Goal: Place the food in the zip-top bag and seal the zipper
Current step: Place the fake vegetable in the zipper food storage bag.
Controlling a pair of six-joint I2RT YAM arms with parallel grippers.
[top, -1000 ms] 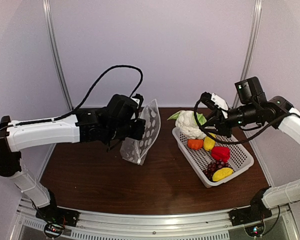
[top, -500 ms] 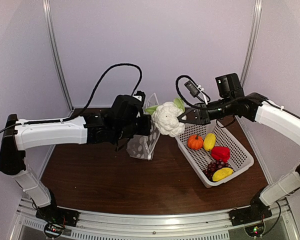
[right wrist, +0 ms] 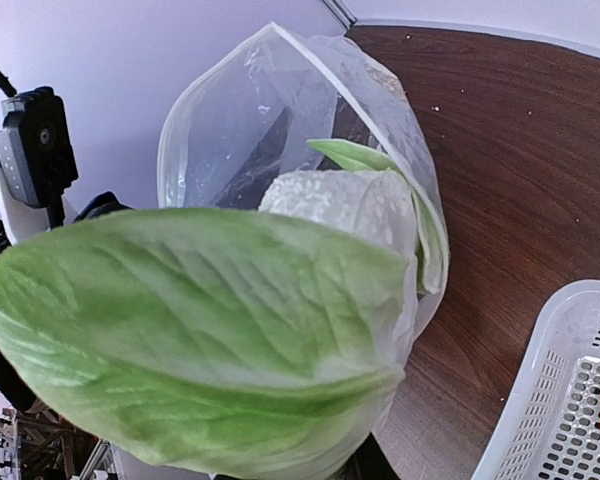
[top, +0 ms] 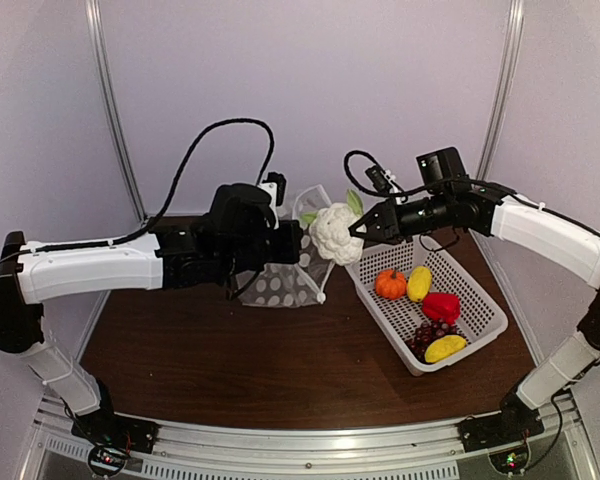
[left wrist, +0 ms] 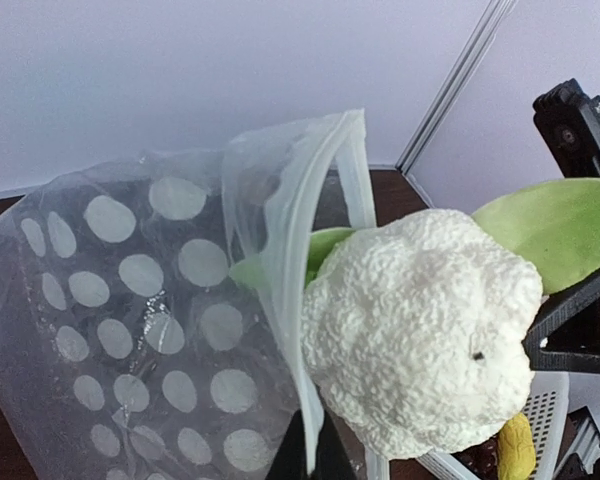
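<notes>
Top external: right end effector (top: 357, 229) holds cauliflower (top: 333, 233) at bag (top: 280, 286) mouth

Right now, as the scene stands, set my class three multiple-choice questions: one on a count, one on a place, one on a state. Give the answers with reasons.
1. How many food pieces lie in the basket? A three; B seven; C five.
2. Where is the cauliflower? A at the mouth of the bag, gripped by the right fingers; B inside the basket; C under the basket.
3. The bag's mouth is: A zipped shut; B open; C knotted.
Answers: 1 C, a pumpkin, a red pepper, grapes and two yellow pieces lie there. 2 A, it hangs right at the bag's rim. 3 B, the zipper strip forms a wide loop.
</notes>
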